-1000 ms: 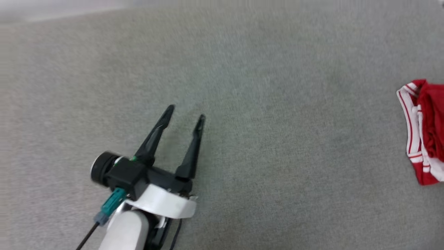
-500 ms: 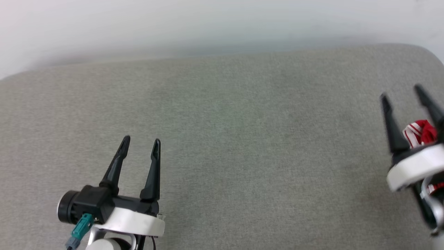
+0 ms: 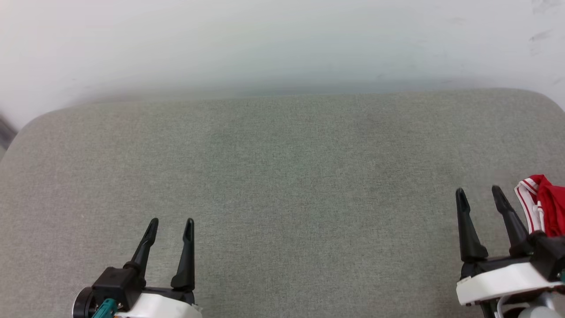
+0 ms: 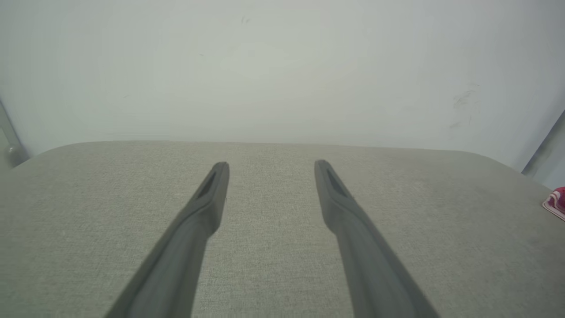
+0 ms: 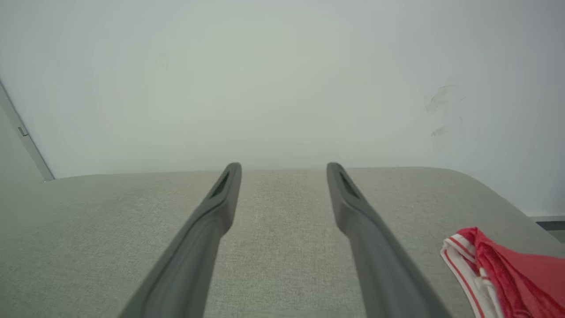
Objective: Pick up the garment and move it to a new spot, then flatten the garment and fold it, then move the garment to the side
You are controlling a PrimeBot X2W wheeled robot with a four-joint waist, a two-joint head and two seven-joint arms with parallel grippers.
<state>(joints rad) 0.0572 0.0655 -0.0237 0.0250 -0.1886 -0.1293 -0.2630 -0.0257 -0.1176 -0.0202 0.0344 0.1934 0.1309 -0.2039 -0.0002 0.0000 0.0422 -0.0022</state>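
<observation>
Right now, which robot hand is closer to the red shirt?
The right gripper: the garment lies just beside its outer finger. The left gripper sits far across the grey surface.

Red garment (image 3: 549, 207) with red-and-white striped trim, grey fabric surface (image 3: 282, 176), black-fingered hands.

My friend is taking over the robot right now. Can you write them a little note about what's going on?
Left gripper: open, empty, over the grey cushion.
Right gripper: open, empty, just left of the garment.
Garment: folded at the cushion's right edge, partly out of frame, not gripped.
Done: cannot tell; it looks folded.
Left: cannot tell either.
</observation>
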